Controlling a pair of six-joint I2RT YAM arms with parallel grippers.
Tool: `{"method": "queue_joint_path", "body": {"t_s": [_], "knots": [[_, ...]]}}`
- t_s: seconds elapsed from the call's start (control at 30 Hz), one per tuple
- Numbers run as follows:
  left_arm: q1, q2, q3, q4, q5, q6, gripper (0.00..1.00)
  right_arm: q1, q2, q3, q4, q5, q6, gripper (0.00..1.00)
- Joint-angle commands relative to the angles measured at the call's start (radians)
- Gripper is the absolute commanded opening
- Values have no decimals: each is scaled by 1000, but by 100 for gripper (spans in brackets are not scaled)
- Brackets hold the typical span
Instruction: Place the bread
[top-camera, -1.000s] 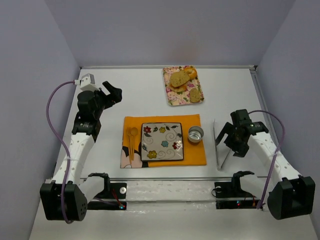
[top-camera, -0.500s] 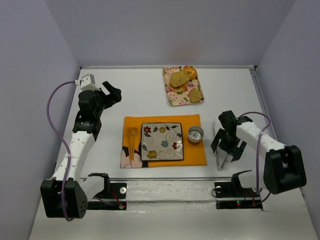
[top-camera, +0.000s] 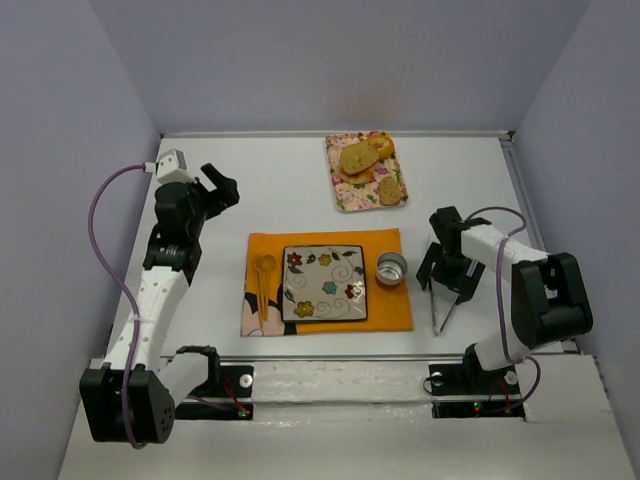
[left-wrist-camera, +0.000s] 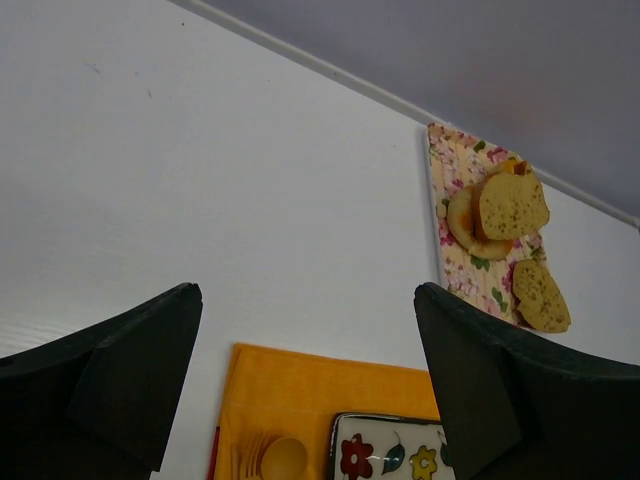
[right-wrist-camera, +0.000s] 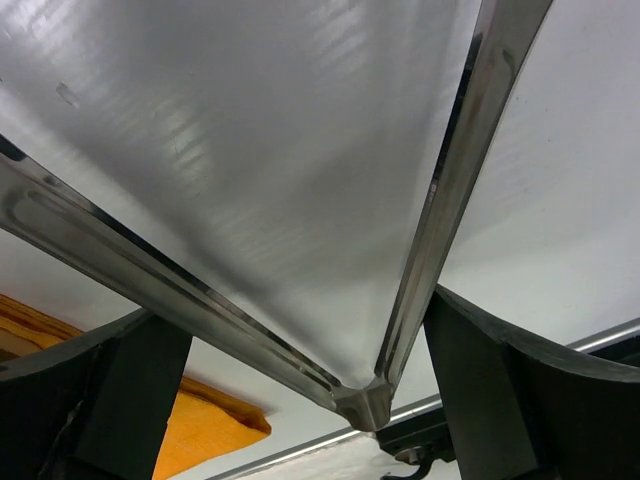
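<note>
Steel V-shaped tongs (right-wrist-camera: 430, 230) are lying under the wide-open right gripper (top-camera: 447, 268) (an off-centre pinch could skid them), while the small speckled bread slice (top-camera: 389, 190) is sitting on the floral tray's (top-camera: 340, 190) near-right corner.

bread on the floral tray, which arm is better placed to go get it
Right, probably. The right gripper sits open astride the tongs, and it is the one nearer the bread. The left gripper is open, empty, and off at the far left.
</note>
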Motion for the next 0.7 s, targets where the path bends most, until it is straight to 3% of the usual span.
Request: {"method": "queue_joint_path", "body": {"t_s": [0.0, 0.47, 0.57, 0.6, 0.67], "knots": [[4, -66, 11, 15, -22, 19, 99, -52, 3, -40, 120, 42, -14, 100], [4, -157, -10, 4, -82, 14, 99, -100, -34, -159, 307, -24, -93, 92], [4, -163, -12, 2, -88, 11, 99, -109, -46, -169, 322, -26, -83, 71], [4, -166, -15, 1, -88, 11, 99, -109, -51, -169, 322, -24, -77, 57], [4, -172, -15, 2, -88, 8, 99, -109, -53, -171, 321, -15, -71, 49]]}}
